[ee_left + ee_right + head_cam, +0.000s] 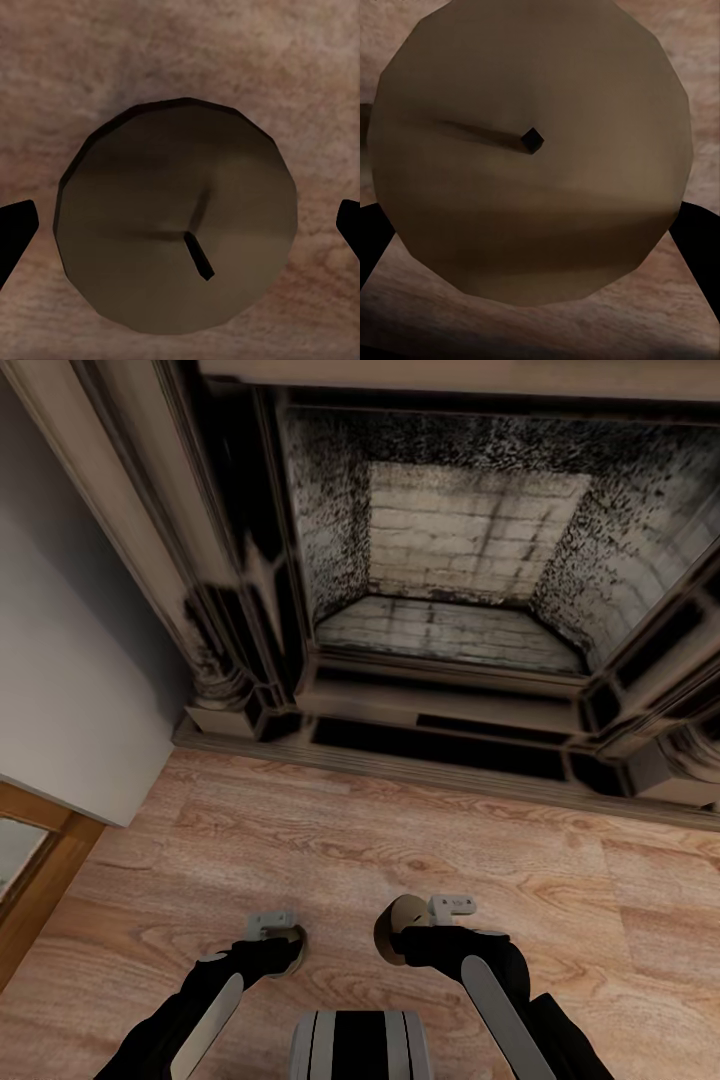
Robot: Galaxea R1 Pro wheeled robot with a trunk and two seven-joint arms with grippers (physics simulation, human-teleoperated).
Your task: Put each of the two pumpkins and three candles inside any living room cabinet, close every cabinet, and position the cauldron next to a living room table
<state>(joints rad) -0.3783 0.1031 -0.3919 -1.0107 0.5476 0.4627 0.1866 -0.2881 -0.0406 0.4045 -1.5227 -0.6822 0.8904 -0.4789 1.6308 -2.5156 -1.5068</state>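
My left tool (180, 229) stands wide, fingers apart on either side of a tan candle (178, 217) seen from above with its dark wick, over the wood floor (400, 840). My right tool (540, 225) grips a second candle (531, 146), fingers against its sides. Ahead is a sooty brick fireplace (450, 570).

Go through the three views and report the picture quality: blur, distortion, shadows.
Head view: wide-angle bending of the fireplace edges, its dark trim smeared, the floor sharper. Left wrist view: the candle top is soft-edged, its wick casting a faint shadow. Right wrist view: the other candle looms close, blurred, with a streak of shadow beside the wick.
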